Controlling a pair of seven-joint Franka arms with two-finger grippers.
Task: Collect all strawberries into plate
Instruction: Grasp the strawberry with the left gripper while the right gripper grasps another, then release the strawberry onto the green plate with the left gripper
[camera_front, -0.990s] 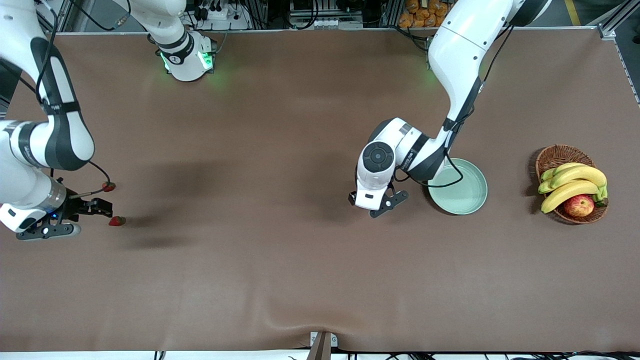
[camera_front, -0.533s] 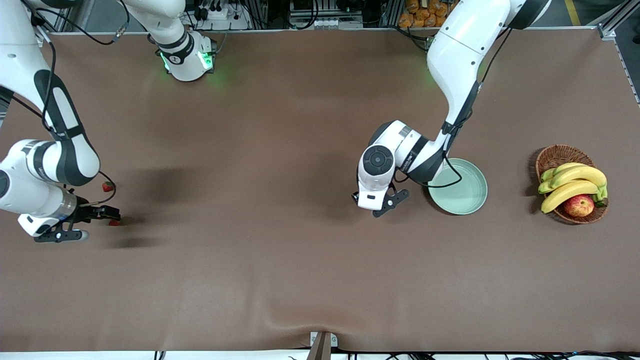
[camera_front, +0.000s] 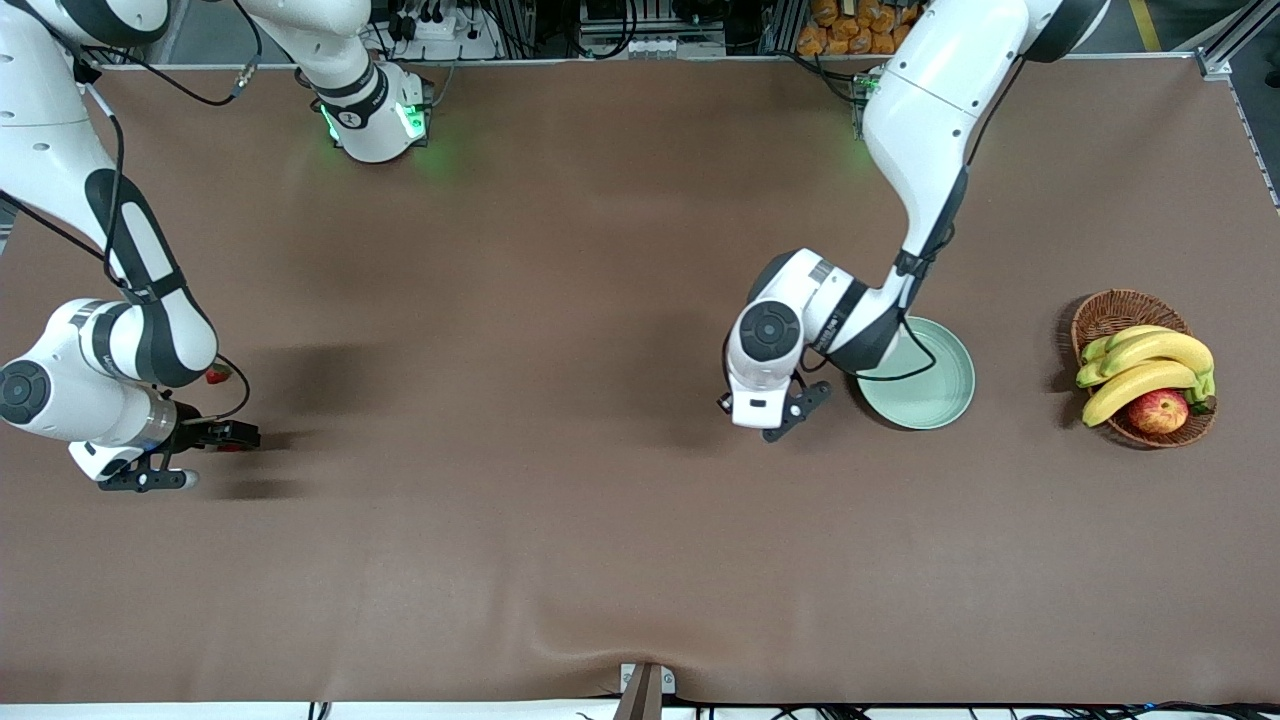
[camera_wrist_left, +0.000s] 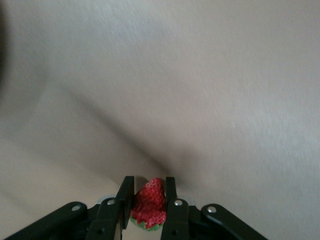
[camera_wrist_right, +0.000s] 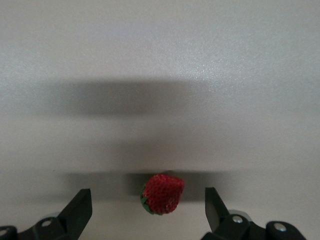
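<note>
strawberry (camera_wrist_left: 149, 205) clamped between left gripper (camera_front: 775, 425) fingers, just beside the plate (camera_front: 940, 395) | next: lift, swing over plate, let go | second strawberry (camera_wrist_right: 161, 193) on bench between spread fingers of right gripper (camera_front: 235, 437), ungrasped; another strawberry (camera_front: 216, 375) close by | fruit basket (camera_front: 1110, 310) well clear

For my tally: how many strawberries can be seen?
3 strawberries: one in the left gripper beside the plate; one between the open right gripper's fingers; one farther, by that arm.
</note>
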